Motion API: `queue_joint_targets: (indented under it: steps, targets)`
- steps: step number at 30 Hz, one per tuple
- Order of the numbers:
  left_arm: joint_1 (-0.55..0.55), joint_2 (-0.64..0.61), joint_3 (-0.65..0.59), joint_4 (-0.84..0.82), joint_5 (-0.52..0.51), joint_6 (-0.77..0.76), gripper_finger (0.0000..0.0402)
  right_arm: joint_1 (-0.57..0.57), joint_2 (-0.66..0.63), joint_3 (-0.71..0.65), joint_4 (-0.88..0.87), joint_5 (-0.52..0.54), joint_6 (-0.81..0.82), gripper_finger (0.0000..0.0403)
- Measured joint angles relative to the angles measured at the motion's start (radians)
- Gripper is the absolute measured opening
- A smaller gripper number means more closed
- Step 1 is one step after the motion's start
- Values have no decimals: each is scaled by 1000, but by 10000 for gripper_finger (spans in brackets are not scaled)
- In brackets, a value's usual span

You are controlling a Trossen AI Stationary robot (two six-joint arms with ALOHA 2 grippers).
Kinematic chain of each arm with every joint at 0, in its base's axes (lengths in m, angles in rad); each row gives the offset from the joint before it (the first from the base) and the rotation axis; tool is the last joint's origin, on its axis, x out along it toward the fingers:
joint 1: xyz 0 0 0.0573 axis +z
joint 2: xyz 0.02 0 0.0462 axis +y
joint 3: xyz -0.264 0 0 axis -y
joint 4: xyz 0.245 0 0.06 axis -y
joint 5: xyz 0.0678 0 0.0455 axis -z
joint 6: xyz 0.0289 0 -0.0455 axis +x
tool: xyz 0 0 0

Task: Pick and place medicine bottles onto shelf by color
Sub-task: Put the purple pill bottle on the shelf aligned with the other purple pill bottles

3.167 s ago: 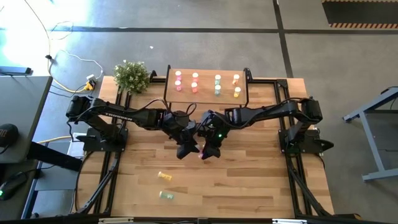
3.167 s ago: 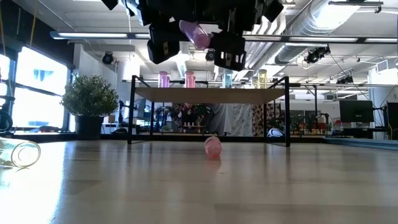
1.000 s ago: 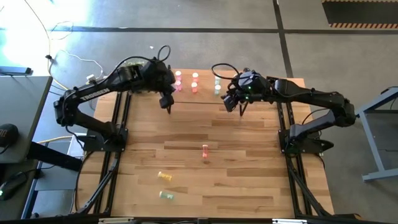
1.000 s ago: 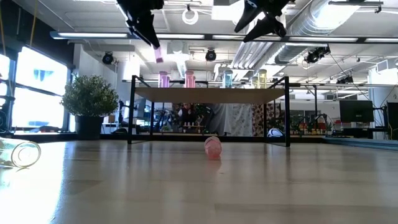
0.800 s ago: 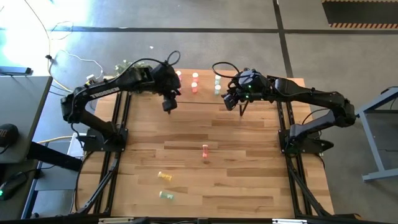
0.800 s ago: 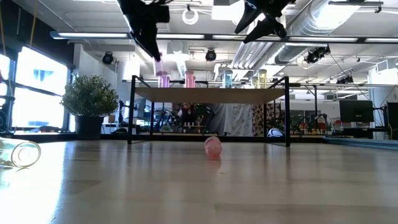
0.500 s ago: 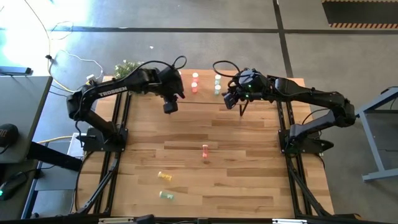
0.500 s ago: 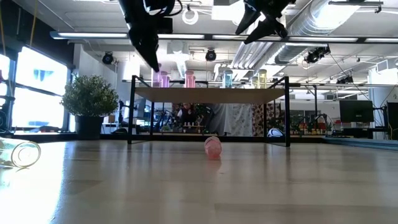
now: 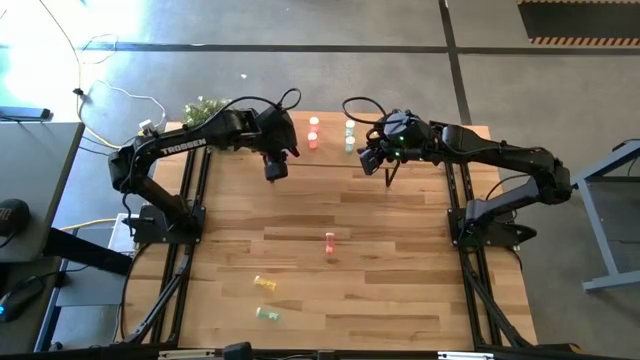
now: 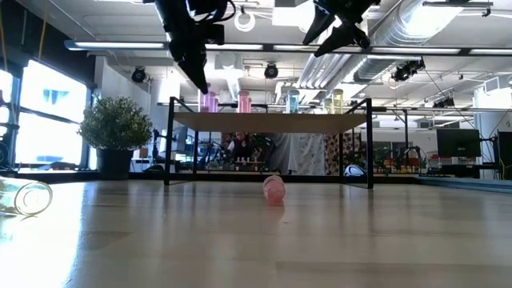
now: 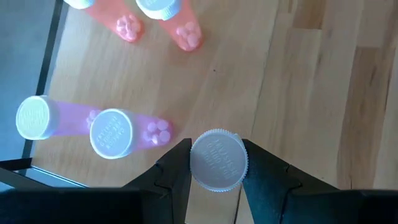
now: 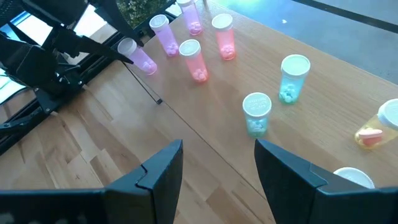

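Observation:
My left gripper (image 9: 272, 170) hangs over the left front corner of the shelf (image 9: 330, 155), shut on a pink medicine bottle (image 12: 138, 57). Behind it, two pink bottles (image 11: 112, 132) and two red-orange ones (image 11: 180, 25) stand on the shelf board. Two pale green bottles (image 12: 256, 112) and yellow ones (image 12: 382, 127) stand further right. My right gripper (image 12: 217, 162) is open and empty, above the right front of the shelf (image 10: 272, 122). One more pink bottle (image 9: 329, 243) lies on its side on the table. My left gripper pinches the pink bottle by its pale cap (image 11: 217, 149), one finger on each side. The fingers (image 11: 177, 168) come from above, pointing down. The bottle hangs upright below them at the shelf's left front corner. Whether its base touches the board, I cannot tell.
A yellow bottle (image 9: 265, 284) and a pale green one (image 9: 268, 314) lie on the near left of the table. A potted plant (image 9: 205, 108) stands beside the shelf's left end. The shelf's thin black legs (image 10: 170, 144) rise from the far half of the table.
My left gripper has carried the pink bottle toward the table's far side and slightly up, from over the middle of the table in front of the shelf to its left front corner beside the standing pink bottles. It stays shut on the bottle.

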Motion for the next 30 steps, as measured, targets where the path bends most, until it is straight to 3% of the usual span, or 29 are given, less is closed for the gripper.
queue_joint_targets:
  steps: [30]
  targets:
    - [7, 12, 1, -3, 30, -9, 122, 0, 0, 0, -8, -2, 19, 190]
